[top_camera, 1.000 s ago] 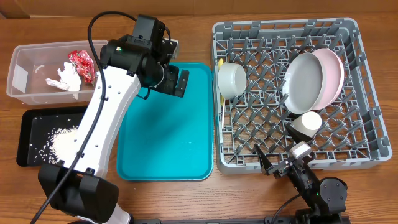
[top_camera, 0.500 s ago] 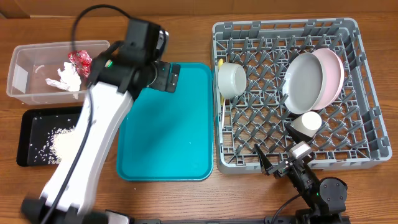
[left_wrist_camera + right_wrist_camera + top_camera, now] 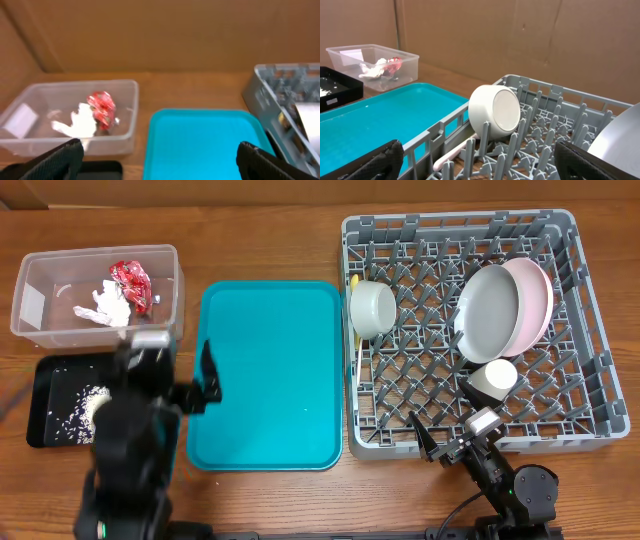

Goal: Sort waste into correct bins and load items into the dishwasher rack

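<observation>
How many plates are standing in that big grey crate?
2. A pale grey plate and a pinkish plate lean together near the crate's far right corner, the grey one overlapping the pink. No others show, though one could hide behind them.

No legible text, brand, number or sign showed in any view. A white sticker [image 3: 20, 119] sat on the end wall of the clear tub [image 3: 125, 107] (blank, or too blurred to tell). On the side wall of the black tray [image 3: 342, 89], a pale mark [image 3: 332, 101] was too small to read.
</observation>
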`<action>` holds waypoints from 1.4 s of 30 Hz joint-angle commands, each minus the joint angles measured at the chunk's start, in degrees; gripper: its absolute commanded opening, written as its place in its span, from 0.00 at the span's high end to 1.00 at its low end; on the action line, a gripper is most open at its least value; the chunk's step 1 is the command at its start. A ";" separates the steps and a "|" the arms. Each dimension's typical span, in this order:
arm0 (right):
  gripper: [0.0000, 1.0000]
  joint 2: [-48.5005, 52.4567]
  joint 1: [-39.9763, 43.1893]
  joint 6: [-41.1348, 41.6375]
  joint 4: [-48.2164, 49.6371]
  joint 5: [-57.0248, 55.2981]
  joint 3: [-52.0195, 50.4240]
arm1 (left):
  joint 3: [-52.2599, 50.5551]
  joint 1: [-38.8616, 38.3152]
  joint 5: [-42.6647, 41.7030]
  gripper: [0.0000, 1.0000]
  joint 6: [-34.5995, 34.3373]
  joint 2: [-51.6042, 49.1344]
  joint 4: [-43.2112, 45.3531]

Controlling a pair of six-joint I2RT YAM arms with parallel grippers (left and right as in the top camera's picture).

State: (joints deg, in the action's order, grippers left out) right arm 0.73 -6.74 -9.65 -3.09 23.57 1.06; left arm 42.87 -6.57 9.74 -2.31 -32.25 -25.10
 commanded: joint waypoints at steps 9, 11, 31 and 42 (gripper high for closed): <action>0.00 -0.55 -0.04 0.26 0.11 -0.37 -0.61 | -26.01 3.23 1.18 0.00 1.03 32.04 10.82; 0.00 -0.55 -0.04 0.26 0.11 -0.37 -0.61 | -29.20 3.17 0.79 0.00 0.74 31.63 14.16; 0.00 -0.55 -0.04 0.26 0.09 -0.37 -0.61 | -42.60 3.13 0.57 0.00 -0.66 31.89 21.75; 0.00 -0.55 -0.04 0.26 0.09 -0.35 -0.61 | -42.60 3.13 0.57 0.00 -0.68 31.89 21.75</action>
State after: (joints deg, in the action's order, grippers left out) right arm 0.73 -6.74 -9.67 -3.09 23.57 1.06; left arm 0.47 -3.66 10.13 -2.61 -0.86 -3.42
